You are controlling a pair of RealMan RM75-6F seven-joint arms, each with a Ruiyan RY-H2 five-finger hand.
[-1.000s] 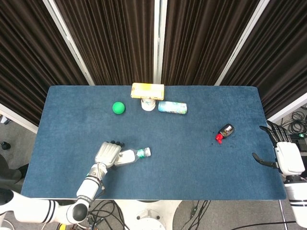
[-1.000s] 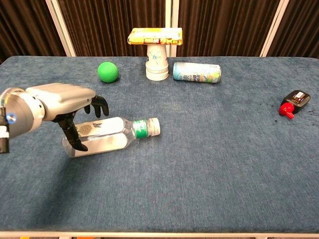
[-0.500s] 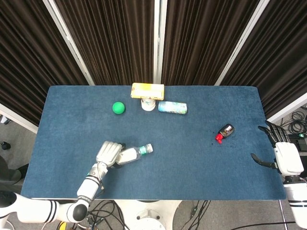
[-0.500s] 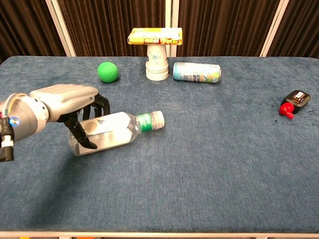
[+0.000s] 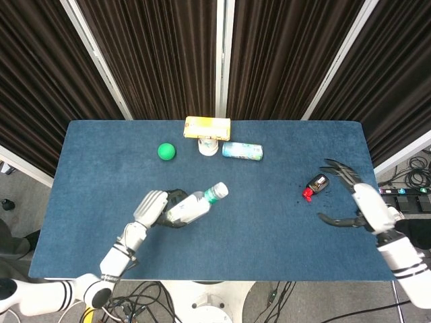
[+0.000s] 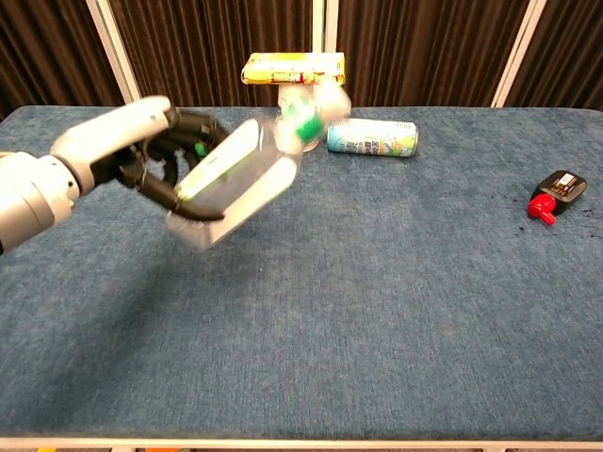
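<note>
While the clear water bottle (image 6: 236, 174) is tilting above the blue tabletop (image 5: 256, 222), capped end up, the left robot hand (image 6: 155, 155) is clamping its body. Its contents are blurred. The right robot hand (image 5: 347, 195) is hovering, fingers spread, beside the small red-capped bottle (image 5: 315, 185).

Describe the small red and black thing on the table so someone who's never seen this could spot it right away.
Start at the blue table and go to its right side, near the right hand. There, alone, lies the small red and black thing: a black body with a red end, far from the items clustered at the back edge.
</note>
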